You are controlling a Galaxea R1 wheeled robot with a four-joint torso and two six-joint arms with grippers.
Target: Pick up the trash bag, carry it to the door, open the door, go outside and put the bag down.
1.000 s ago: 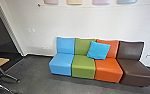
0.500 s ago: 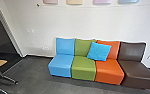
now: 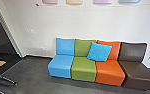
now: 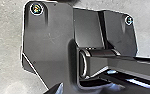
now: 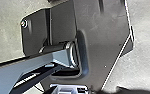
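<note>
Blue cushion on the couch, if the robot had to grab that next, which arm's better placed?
Probably the right, though only slightly: in the head view the blue cushion leans across the green backrest and orange backrest, somewhat right of centre.

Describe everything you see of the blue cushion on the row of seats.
The cushion is bright blue, roughly square and plain, and looks like soft fabric. It leans back, slightly tilted, against the backrests of the green seat and the orange seat, covering part of the join between them. Its lower edge appears to rest on both seats. No gripper is at it.
</note>
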